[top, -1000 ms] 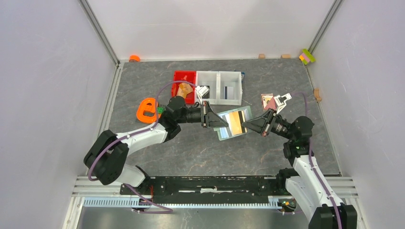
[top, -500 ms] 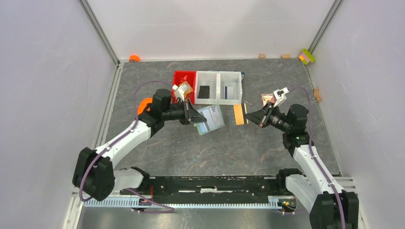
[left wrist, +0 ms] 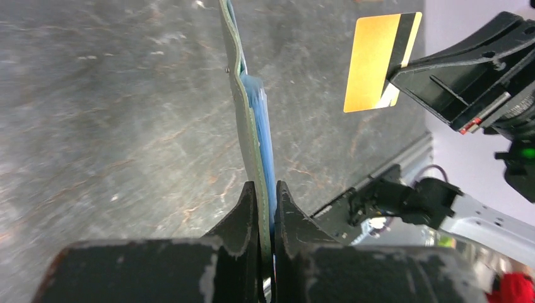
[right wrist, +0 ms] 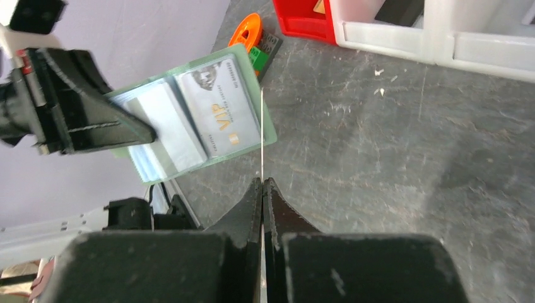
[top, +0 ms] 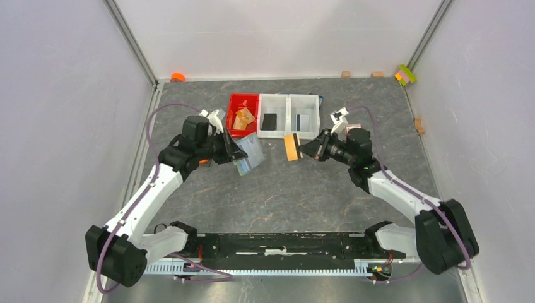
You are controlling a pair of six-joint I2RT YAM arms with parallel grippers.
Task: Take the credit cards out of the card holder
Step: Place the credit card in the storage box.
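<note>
Top view. At 10 o'clock of the worktop (top: 284, 196), left end effector (top: 235, 151) clenched on the card holder (top: 249, 154), lifted clear of the surface. Near centre, just beside the white bins (top: 288, 113), right end effector (top: 303, 149) pinching a tan-gold card (top: 291, 147), free of the holder and well apart from it.

Left wrist. Holder seen edge-on, nipped at one margin between tight jaws, pale blue pockets showing along its side. Gold card with dark stripe at 2 o'clock, gripped by one long edge.

Right wrist. Jaws closed on the card, seen as a thin line running to 12 o'clock. At 10 o'clock, holder spread open, with a grey card (right wrist: 221, 110) and a pale blue-white card (right wrist: 167, 132) in its pockets.

Handling, by judgement: light, stiff, slick plastic, probably prone to slipping; best pinched flat on a projecting edge and drawn straight along the pocket. Holder probably soft and floppy; best gripped at a margin clear of the pockets.
</note>
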